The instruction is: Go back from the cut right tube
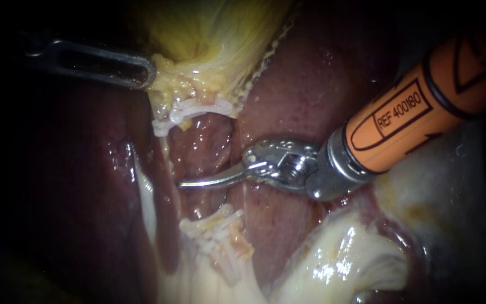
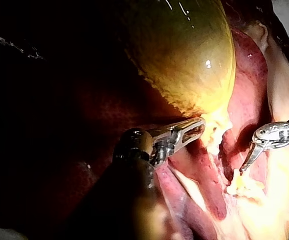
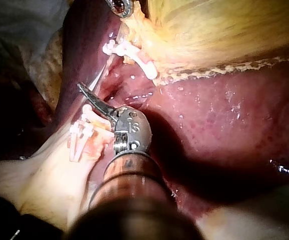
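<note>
My right instrument, on an orange shaft, ends in curved blades that lie together and hold nothing. They hang in the gap between two clipped stumps of the cut tube. The upper stump carries a white clip under the yellow gallbladder. The lower stump carries several white clips. In the right wrist view the blade tip points between the upper clip and the lower clips. My left instrument is shut on the gallbladder's neck, as the left wrist view also shows.
Dark red liver lies behind and on both sides. Pale fatty tissue fills the lower right. A thin whitish strand runs down from the upper clip, just left of the blade tip.
</note>
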Controlling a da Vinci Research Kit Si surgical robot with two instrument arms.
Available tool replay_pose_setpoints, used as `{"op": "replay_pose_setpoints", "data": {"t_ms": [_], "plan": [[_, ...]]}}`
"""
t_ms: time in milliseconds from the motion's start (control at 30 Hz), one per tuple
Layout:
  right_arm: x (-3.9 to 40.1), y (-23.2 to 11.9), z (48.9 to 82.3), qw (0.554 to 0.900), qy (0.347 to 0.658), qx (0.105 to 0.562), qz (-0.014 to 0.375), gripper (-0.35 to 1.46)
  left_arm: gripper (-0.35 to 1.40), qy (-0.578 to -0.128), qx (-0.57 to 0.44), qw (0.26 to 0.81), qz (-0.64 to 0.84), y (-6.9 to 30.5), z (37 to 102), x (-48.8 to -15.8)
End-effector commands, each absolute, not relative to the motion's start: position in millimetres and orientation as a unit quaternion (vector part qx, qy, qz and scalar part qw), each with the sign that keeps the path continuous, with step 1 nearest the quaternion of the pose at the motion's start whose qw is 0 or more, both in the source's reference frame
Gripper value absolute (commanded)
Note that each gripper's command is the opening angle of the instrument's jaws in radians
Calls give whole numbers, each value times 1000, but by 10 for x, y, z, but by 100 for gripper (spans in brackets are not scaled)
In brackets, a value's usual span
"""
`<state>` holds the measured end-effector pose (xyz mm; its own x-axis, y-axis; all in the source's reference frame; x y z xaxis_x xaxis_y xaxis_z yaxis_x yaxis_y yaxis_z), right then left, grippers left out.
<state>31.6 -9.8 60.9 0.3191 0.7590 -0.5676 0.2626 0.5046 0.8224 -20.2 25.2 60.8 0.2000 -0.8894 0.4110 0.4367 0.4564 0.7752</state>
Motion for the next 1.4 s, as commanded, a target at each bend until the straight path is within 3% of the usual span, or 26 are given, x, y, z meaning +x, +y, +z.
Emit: {"op": "replay_pose_setpoints", "data": {"t_ms": [33, 167, 200, 233, 267, 333, 467, 700, 800, 933, 1067, 1167, 1400], "plan": [[316, -97, 609, 668, 553, 462, 186, -35, -35, -441, 257, 731, -453, 251, 608, -202], [314, -95, 608, 666, 554, 463, 186, -35, -35, -441, 257, 731, -453, 251, 608, -202], [315, -93, 608, 664, 556, 463, 187, -1, -35, -441, 257, 731, -453, 251, 608, -202], [317, -92, 608, 665, 558, 457, 194, 49, -35, -441, 257, 731, -453, 251, 608, -202], [318, -91, 608, 667, 560, 448, 203, 118, -35, -441, 257, 731, -453, 251, 608, -203], [322, -90, 608, 671, 565, 421, 232, 140, -35, -441, 257, 731, -454, 251, 608, -203], [322, -89, 609, 673, 566, 403, 253, 145, -35, -441, 257, 731, -453, 251, 608, -202], [299, -81, 599, 676, 574, 395, 242, 145, -35, -441, 257, 731, -453, 250, 609, -202], [278, -77, 584, 717, 569, 336, 225, 145, -35, -441, 258, 731, -452, 250, 610, -203], [249, -74, 562, 809, 492, 263, 186, 145, -35, -441, 258, 731, -452, 249, 610, -203], [227, -78, 545, 875, 405, 218, 151, 145, -35, -441, 257, 731, -452, 249, 610, -203], [213, -87, 533, 897, 365, 202, 144, 145, -35, -441, 257, 731, -452, 249, 610, -203], [202, -96, 513, 918, 329, 176, 134, 145, -35, -442, 258, 731, -452, 248, 610, -203]]}}
